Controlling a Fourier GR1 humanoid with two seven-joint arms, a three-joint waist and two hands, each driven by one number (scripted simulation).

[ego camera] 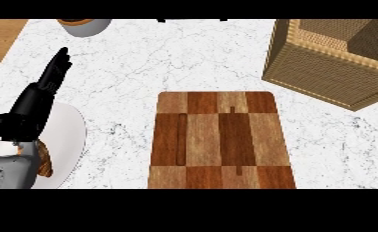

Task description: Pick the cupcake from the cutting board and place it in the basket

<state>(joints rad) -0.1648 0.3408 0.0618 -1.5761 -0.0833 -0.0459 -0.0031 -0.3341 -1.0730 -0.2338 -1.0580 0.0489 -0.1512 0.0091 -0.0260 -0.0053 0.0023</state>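
At the view's left edge, the left hand (46, 83) rests with fingers straight, over the white plate.

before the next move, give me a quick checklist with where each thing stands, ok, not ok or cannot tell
1. Cupcake on the cutting board: not ok, none shows on its top.
2. Cupcake in the basket: cannot tell, its inside is mostly hidden.
3. Right hand ready: cannot tell, it is out of view.
4. Left hand free: ok, fingers straight, at the left edge over the white plate.
5. Counter between board and basket: ok, bare marble.
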